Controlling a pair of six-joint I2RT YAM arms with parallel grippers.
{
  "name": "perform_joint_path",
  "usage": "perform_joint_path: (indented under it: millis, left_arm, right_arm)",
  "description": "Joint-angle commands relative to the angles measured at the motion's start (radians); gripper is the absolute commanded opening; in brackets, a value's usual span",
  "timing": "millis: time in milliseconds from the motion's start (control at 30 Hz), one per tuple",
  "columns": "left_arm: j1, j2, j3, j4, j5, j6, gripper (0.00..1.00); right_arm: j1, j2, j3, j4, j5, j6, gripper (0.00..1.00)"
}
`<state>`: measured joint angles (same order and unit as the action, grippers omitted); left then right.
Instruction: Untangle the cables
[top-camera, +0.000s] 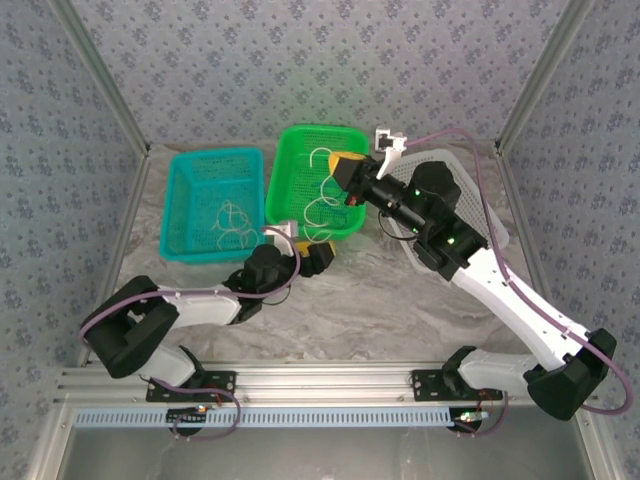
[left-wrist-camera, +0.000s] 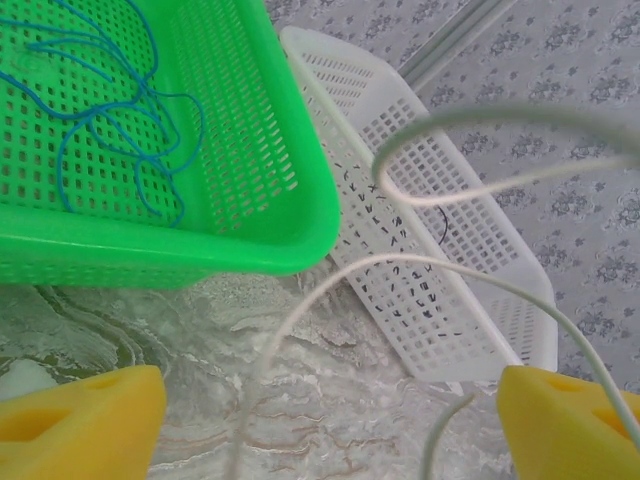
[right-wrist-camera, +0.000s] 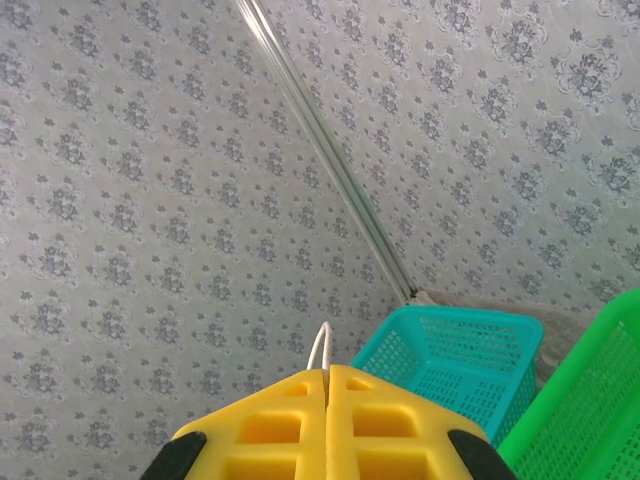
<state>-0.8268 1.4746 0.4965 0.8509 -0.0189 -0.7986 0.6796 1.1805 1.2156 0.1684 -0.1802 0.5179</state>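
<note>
Above the green basket's middle: right gripper (right-wrist-camera: 327, 372), its yellow pads pressed together.
Right grip: pinching a pale cable (right-wrist-camera: 321, 346), which sticks up out of the seam between the pads.
Below the right gripper: pale loops trail down into the green basket (top-camera: 300, 150).
Left gripper (left-wrist-camera: 330, 405): low over the marbled table (top-camera: 380, 310), just in front of the green basket's near wall, with its fingers (left-wrist-camera: 85, 420) spread wide.
Between the left fingers: pale cable runs through the gap and arcs up ahead of them. Whether it touches the right-hand pad I cannot tell.
Blue cable (left-wrist-camera: 100, 120): loose tangle on the green basket's floor, beyond the left gripper and to its left.
White basket (left-wrist-camera: 430, 230): just beside the green basket's right side. A thin dark strand (left-wrist-camera: 441, 225) shows in its mesh.
Teal basket (top-camera: 215, 200): left of the green one, with more pale loops (top-camera: 232, 220) inside, well apart from both grippers.
</note>
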Motion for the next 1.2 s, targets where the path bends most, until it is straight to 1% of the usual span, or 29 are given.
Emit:
perform_joint_path:
  millis: [0, 133, 167, 233, 333, 400, 500, 567, 667, 767, 867, 933, 1033, 1167]
  left_arm:
    - [-0.002, 0.025, 0.036, 0.062, 0.029, -0.013, 0.84]
    - [0.003, 0.027, 0.031, 0.084, 0.023, -0.013, 0.83]
    - [0.005, 0.026, 0.029, 0.093, 0.023, -0.013, 0.81]
    - [0.012, 0.018, 0.026, 0.091, 0.023, -0.010, 0.75]
    - [0.017, 0.011, 0.025, 0.085, 0.015, -0.008, 0.61]
    - [0.018, 0.011, 0.031, 0.064, 0.011, -0.009, 0.48]
    - [0.018, 0.021, 0.042, 0.047, 0.021, -0.005, 0.31]
    - [0.017, 0.028, 0.045, 0.037, 0.025, -0.004, 0.24]
    - [0.018, 0.038, 0.042, 0.028, 0.019, -0.003, 0.22]
    - [0.017, 0.044, 0.038, 0.022, 0.019, 0.003, 0.17]
    - [0.017, 0.049, 0.041, -0.002, 0.023, 0.015, 0.17]
    - [0.015, 0.053, 0.041, -0.016, 0.031, 0.036, 0.15]
    - [0.013, 0.057, 0.043, -0.047, 0.049, 0.068, 0.11]
    - [0.003, 0.058, 0.050, -0.112, 0.070, 0.132, 0.04]
  right_arm:
    - [0.009, -0.005, 0.035, 0.058, -0.025, 0.031, 0.00]
    - [0.011, -0.013, 0.045, 0.054, -0.032, 0.025, 0.00]
    - [0.014, -0.014, 0.047, 0.051, -0.034, 0.024, 0.00]
    - [0.014, -0.018, 0.047, 0.051, -0.039, 0.024, 0.00]
    - [0.017, -0.024, 0.045, 0.054, -0.043, 0.024, 0.00]
    - [0.020, -0.027, 0.044, 0.056, -0.045, 0.022, 0.00]
    - [0.021, -0.032, 0.047, 0.056, -0.041, 0.014, 0.00]
    - [0.021, -0.034, 0.056, 0.044, -0.036, 0.000, 0.00]
    - [0.017, -0.037, 0.073, 0.017, -0.031, -0.021, 0.00]
    - [0.010, -0.042, 0.093, -0.006, -0.029, -0.042, 0.00]
    - [-0.001, -0.042, 0.118, -0.039, -0.007, -0.087, 0.00]
    - [-0.025, -0.035, 0.143, -0.065, -0.002, -0.111, 0.00]
    - [-0.072, -0.015, 0.192, -0.110, -0.032, -0.119, 0.00]
    - [-0.130, 0.002, 0.242, -0.158, -0.055, -0.137, 0.00]
